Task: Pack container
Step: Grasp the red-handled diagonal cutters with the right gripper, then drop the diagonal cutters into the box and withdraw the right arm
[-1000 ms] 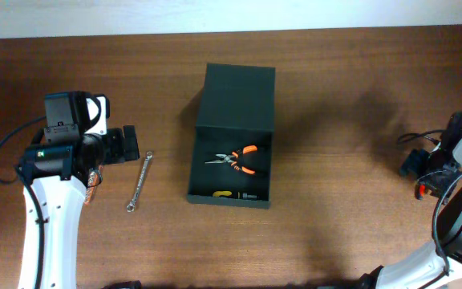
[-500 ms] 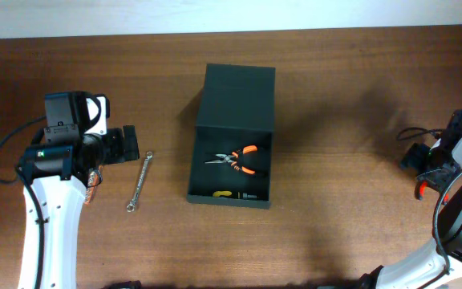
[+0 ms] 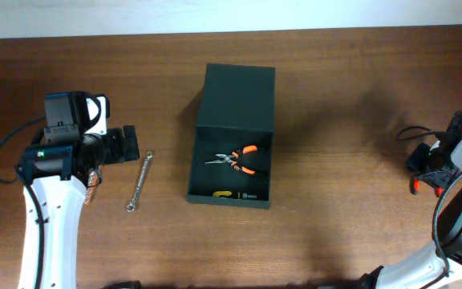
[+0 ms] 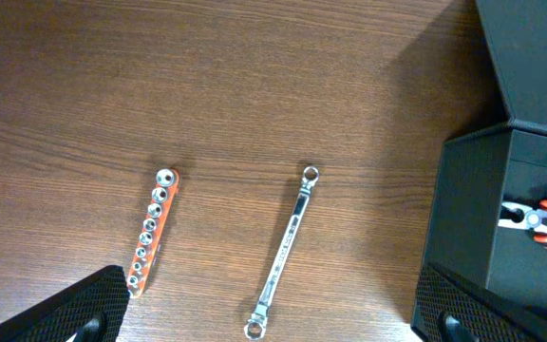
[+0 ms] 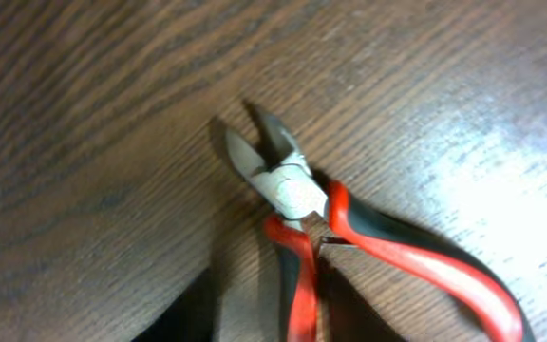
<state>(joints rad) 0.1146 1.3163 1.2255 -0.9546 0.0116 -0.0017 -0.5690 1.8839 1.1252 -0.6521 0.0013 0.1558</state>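
Brown wood-grain table [image 3: 343,88], pale wall strip along the far edge. Your dark green-black matte rectangular container [image 3: 239,96] sits mid-table, its flap lid open and lying toward the far side. Inside you have orange-handled needle-nose pliers [image 3: 237,160] on the floor and a small yellow-and-black item [image 3: 224,194] by the near wall, too small to identify. Your left gripper [image 3: 129,145] hovers left of the container, fingers spread wide, holding nothing. Close by on the table lie a slim silver ring wrench [image 4: 283,252] and, further left, an orange rail of chrome sockets [image 4: 150,233], not touching. Your right gripper [image 3: 422,164] is at the right edge; I can't tell whether it's open or closed. Its wrist view shows red-and-black-handled diagonal cutters [image 5: 297,190] flat on the wood, jaws slightly apart.
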